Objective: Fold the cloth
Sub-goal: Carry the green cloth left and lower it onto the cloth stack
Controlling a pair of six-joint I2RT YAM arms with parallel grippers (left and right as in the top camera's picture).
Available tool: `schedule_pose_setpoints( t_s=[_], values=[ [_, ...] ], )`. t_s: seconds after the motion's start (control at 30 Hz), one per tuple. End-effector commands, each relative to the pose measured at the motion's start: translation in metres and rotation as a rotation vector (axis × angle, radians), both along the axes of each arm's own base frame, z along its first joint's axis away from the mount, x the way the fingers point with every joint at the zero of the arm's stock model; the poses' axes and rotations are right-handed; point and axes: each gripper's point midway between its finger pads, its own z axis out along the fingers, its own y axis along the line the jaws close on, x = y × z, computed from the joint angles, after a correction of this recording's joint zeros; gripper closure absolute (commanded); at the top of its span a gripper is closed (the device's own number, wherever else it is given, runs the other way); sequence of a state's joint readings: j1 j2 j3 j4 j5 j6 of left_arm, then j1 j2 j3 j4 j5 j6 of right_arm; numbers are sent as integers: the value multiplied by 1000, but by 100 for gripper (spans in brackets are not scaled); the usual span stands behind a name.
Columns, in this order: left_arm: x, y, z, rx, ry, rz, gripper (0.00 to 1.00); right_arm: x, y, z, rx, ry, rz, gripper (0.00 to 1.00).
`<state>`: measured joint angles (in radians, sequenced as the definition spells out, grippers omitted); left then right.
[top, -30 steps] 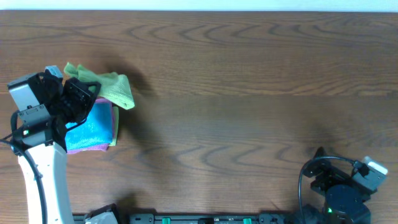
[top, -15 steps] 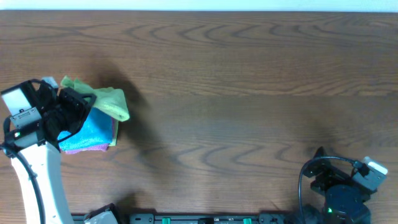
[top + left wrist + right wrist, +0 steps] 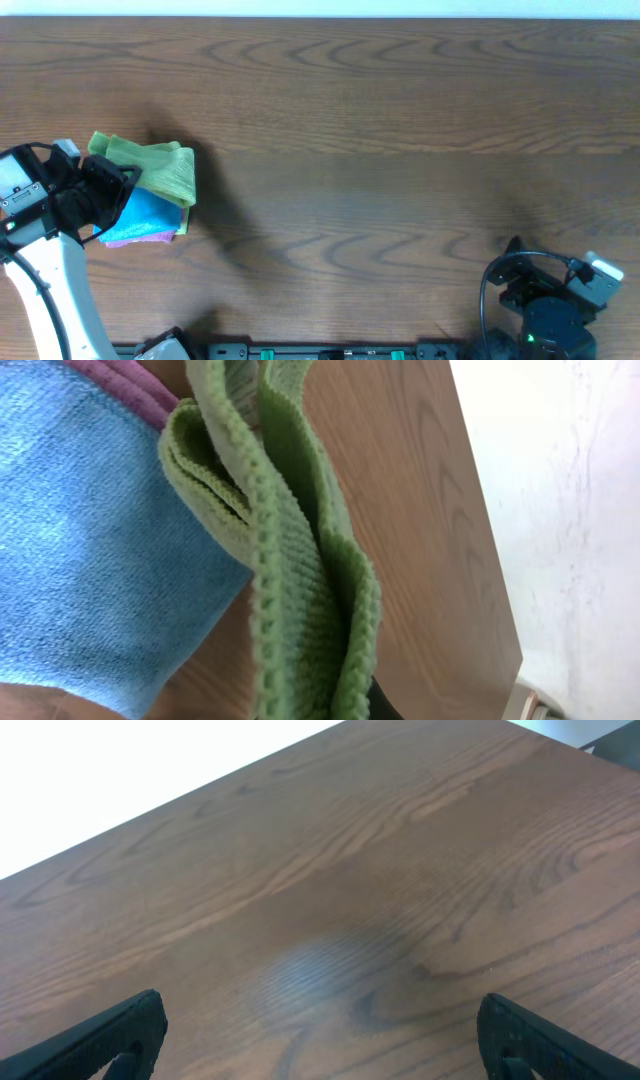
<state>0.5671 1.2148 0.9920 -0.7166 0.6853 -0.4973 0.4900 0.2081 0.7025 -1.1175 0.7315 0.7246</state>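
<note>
Cloth [image 3: 155, 168] hangs bunched, pinched in left pincer [image 3: 118, 178], over blue cloth [image 3: 150, 212].

**Three folded cloths stacked near the table's left end**

A blue folded cloth [image 3: 150, 211] lies on a pink and a green folded cloth [image 3: 140, 240]. The pink one shows only as a thin strip along the blue one's near edge and right side. All three rest on a dark wood-grain table [image 3: 400, 130]. A white surface [image 3: 320, 8] runs along the table's far edge. The left wrist view shows the blue cloth's fuzzy nap.
</note>
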Motion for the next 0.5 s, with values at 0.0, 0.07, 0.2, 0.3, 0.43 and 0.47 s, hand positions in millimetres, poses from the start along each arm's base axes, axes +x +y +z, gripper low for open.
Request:
schedule_pose_setpoints(
  t_s=[0.0, 0.07, 0.2, 0.3, 0.43, 0.47],
  values=[
    [0, 4, 8, 16, -23, -11, 95, -1, -3, 0, 3, -6, -22, 1],
    [-1, 6, 7, 19, -19, -10, 94, -1, -3, 0, 2, -6, -22, 1],
    [-7, 11, 5, 17, -4, 4, 94, -1, -3, 0, 3, -6, -22, 1],
    [-10, 16, 3, 17, 3, 19, 95, -1, -3, 0, 3, -6, -22, 1],
    [-17, 22, 0, 19, 20, 33, 94, -1, -3, 0, 3, -6, -22, 1],
    [-18, 22, 0, 20, 25, 35, 94, -1, -3, 0, 3, -6, -22, 1]
  ],
)
